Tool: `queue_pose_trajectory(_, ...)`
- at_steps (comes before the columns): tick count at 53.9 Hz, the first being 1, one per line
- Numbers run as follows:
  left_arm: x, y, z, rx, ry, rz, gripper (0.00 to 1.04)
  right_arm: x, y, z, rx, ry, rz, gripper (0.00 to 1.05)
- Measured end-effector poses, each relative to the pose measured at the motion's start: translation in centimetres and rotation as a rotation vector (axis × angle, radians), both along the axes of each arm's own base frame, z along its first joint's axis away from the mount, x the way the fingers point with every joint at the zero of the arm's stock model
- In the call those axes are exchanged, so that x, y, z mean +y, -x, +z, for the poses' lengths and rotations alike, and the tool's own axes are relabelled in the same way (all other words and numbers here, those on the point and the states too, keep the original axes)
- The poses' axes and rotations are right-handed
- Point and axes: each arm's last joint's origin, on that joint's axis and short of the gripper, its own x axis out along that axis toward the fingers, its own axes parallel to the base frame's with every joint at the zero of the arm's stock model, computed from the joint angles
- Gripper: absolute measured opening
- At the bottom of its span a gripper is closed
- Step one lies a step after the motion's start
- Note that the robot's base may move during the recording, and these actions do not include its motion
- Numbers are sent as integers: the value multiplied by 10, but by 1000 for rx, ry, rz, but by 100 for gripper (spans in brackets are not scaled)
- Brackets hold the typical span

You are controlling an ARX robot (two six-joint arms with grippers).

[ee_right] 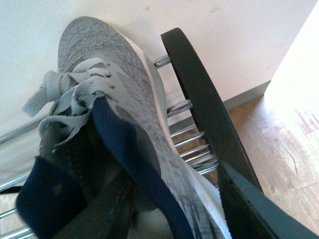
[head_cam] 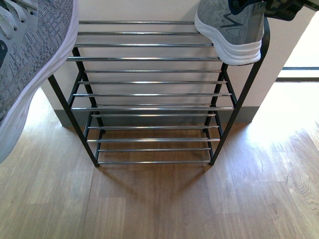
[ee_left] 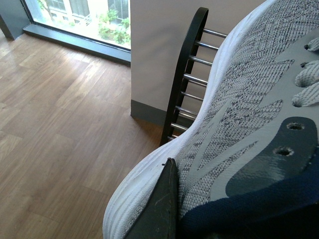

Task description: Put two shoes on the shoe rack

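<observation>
Hanging beside the shoe rack [head_cam: 149, 59] at its left end, close to the camera, the left sneaker [head_cam: 30, 64] is pinched at its collar by the left jaws. The right sneaker [head_cam: 232, 30] rests on the top shelf's right end with its heel overhanging, and the right jaws are open around its side wall. An angular side mark cannot be read as lettering.

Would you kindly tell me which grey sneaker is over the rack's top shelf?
The right sneaker, at the rack's right end; the left sneaker is held short of it.
</observation>
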Motion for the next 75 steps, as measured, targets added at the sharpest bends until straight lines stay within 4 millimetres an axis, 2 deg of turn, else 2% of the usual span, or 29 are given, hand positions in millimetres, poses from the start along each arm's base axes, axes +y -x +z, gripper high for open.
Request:
queue_pose_trajectory(4,0,0,0,0,0,0,2,1,8,9,-27,-14,27,65)
queue_pose_trajectory(12,0,0,0,0,0,0,2,2,36,40,-120,-45,116,96)
queue_pose_trajectory(13,0,0,0,0,0,0,2,2,40,43,-130,-51,127,97)
queue_pose_trajectory(21,0,0,0,0,0,0,2,-6,73,59,-186,-68,207,96)
queue_pose_trajectory(27,0,0,0,0,0,0,2,-23,112,67,-242,-66,275,96)
queue_pose_trajectory(31,0,0,0,0,0,0,2,-40,146,71,-294,-48,312,96)
queue_pose_trajectory(44,0,0,0,0,0,0,2,-68,221,64,-383,-10,426,96)
queue_pose_trajectory(51,0,0,0,0,0,0,2,-86,270,55,-485,31,449,96)
queue_pose_trajectory(57,0,0,0,0,0,0,2,-96,291,53,-547,50,389,96)
queue_pose_trajectory(64,0,0,0,0,0,0,2,-99,294,50,-546,42,368,96)
queue_pose_trajectory(67,0,0,0,0,0,0,2,-95,296,48,-570,166,298,87)
queue_pose_trajectory(70,0,0,0,0,0,0,2,-85,304,38,-567,314,268,73)
queue_pose_trajectory(75,0,0,0,0,0,0,2,-72,314,23,-550,371,283,55)
